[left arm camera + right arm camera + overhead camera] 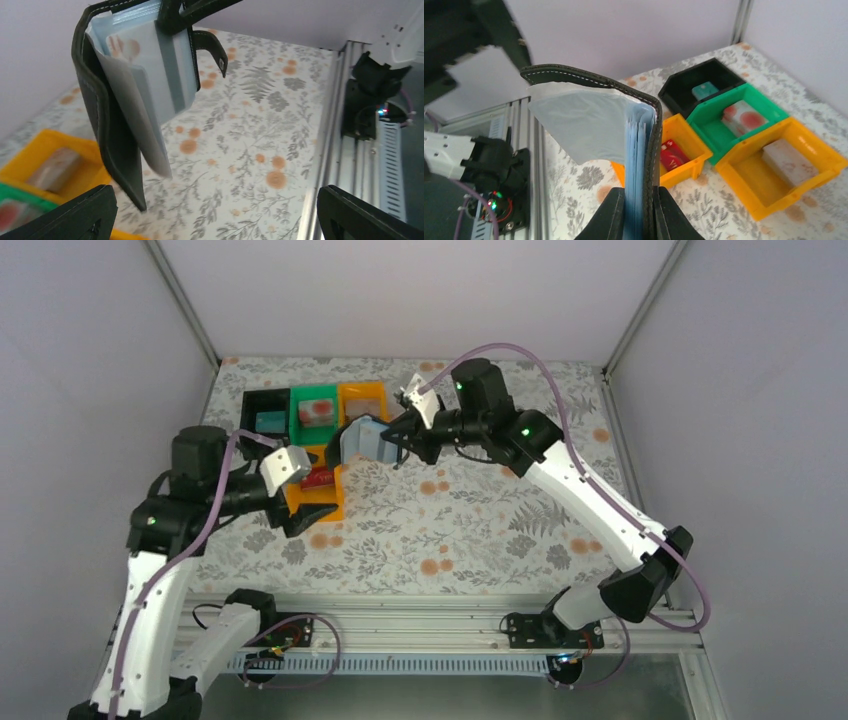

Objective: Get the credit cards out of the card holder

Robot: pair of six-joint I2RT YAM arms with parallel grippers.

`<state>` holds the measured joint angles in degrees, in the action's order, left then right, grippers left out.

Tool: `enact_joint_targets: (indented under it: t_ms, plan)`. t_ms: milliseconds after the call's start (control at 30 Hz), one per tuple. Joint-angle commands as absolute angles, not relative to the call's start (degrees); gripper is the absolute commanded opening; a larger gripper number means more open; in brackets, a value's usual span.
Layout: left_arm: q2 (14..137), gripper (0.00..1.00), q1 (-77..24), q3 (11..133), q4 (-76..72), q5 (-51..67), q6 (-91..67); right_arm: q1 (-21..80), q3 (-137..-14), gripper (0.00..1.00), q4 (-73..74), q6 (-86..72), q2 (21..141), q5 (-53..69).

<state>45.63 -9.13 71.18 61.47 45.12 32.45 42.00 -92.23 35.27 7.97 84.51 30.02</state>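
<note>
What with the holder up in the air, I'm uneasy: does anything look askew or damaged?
A pale sleeve droops out of the holder, which hangs open in the right gripper above the table. It looks limp, not torn; I see no damage or spill.

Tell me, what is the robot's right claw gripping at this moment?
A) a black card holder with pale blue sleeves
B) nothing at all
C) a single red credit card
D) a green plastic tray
A: in the right wrist view the right claw is shut on the lower edge of the black card holder, and the left wrist view shows the holder hanging in the air above the floral table.
</note>
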Motion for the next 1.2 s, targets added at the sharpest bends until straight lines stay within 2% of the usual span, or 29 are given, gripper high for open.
enact_joint_targets:
  t_ms: [0, 167, 367, 467, 500, 533, 633, 667, 733, 767, 1000, 1033, 1167]
  plan:
    - [44.0, 1.00, -9.0, 65.3, 49.3, 57.7, 31.6, 45.0, -88.1, 0.04, 33.3, 7.1, 82.0, 28.1]
    - [44.6, 1.00, -9.0, 57.9, 34.4, 47.8, 14.4, 47.2, -86.2, 0.04, 32.0, 3.2, 82.2, 27.3]
    - [41.3, 1.00, -10.0, 48.2, 27.6, 51.4, 16.5, 47.9, -90.5, 0.04, 35.3, 2.2, 85.2, 29.0]
    - [41.2, 1.00, -10.0, 45.5, 25.0, 47.2, 13.1, 48.3, -90.7, 0.04, 35.5, 4.2, 85.2, 32.9]
    - [41.0, 0.96, -10.0, 45.3, 24.6, 46.7, 12.5, 48.5, -90.4, 0.04, 35.6, 5.0, 85.0, 33.2]
    - [40.7, 0.85, -10.0, 45.3, 24.8, 47.3, 12.5, 48.6, -90.0, 0.04, 35.9, 5.8, 84.8, 33.1]
    - [39.3, 0.52, -10.1, 45.6, 27.1, 52.5, 13.7, 48.6, -88.7, 0.04, 37.1, 8.1, 84.1, 33.7]
    - [38.3, 0.41, -10.2, 45.7, 27.1, 52.6, 13.4, 48.6, -88.4, 0.04, 37.6, 9.3, 83.9, 34.5]
    - [37.1, 0.14, -10.1, 46.1, 27.4, 52.2, 13.4, 48.6, -88.2, 0.04, 38.1, 10.8, 83.5, 36.1]
    - [36.7, 0.05, -10.2, 46.2, 27.6, 51.8, 13.2, 48.6, -88.3, 0.04, 38.5, 11.6, 83.4, 36.9]
    - [34.8, 0.02, -10.1, 48.0, 26.5, 48.0, 6.9, 48.4, -88.4, 0.04, 37.5, 13.7, 82.5, 36.9]
    - [34.6, 0.02, -10.2, 48.5, 26.1, 47.9, 4.3, 48.3, -88.5, 0.07, 36.8, 13.3, 82.5, 36.5]
    - [33.3, 0.02, -10.0, 48.3, 25.2, 48.2, -6.7, 47.4, -88.2, 0.45, 32.9, 10.9, 82.0, 32.4]
